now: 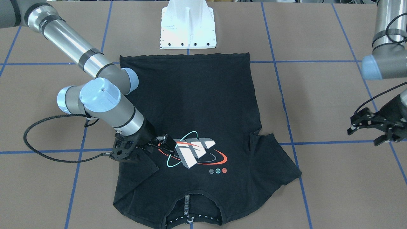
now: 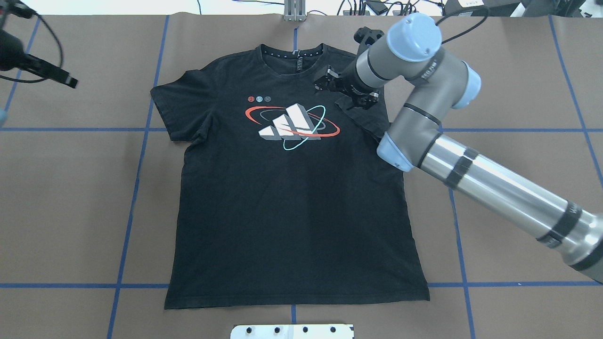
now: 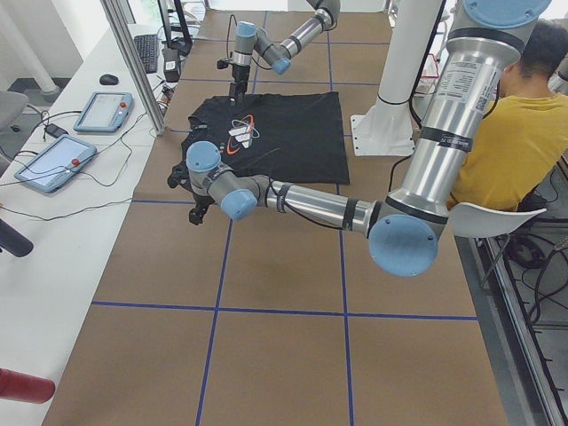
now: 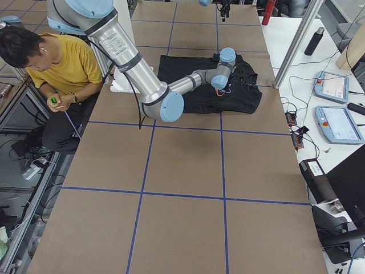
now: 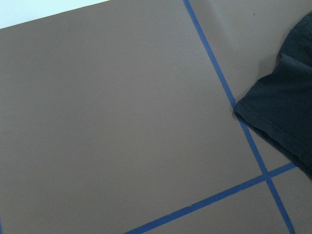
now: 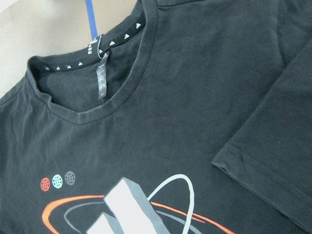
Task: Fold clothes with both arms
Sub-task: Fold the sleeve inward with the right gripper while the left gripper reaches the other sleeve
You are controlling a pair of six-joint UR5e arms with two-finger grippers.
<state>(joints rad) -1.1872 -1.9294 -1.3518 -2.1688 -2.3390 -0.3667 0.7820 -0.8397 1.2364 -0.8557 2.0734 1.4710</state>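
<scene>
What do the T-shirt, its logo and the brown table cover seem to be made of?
T-shirt: soft matte black knit, probably cotton jersey; it wrinkles and has stitched hems.
Logo: flat printed ink, red, teal and grey-white, no raised edge.
Table cover: matte brown sheet, perhaps paper or board; blue tape lines cross it.

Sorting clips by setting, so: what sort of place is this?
Most likely a robotics lab or test cell, not a home: a brown table marked with a blue tape grid, teach pendants cabled on a side bench, and a seated person beside the table.
</scene>
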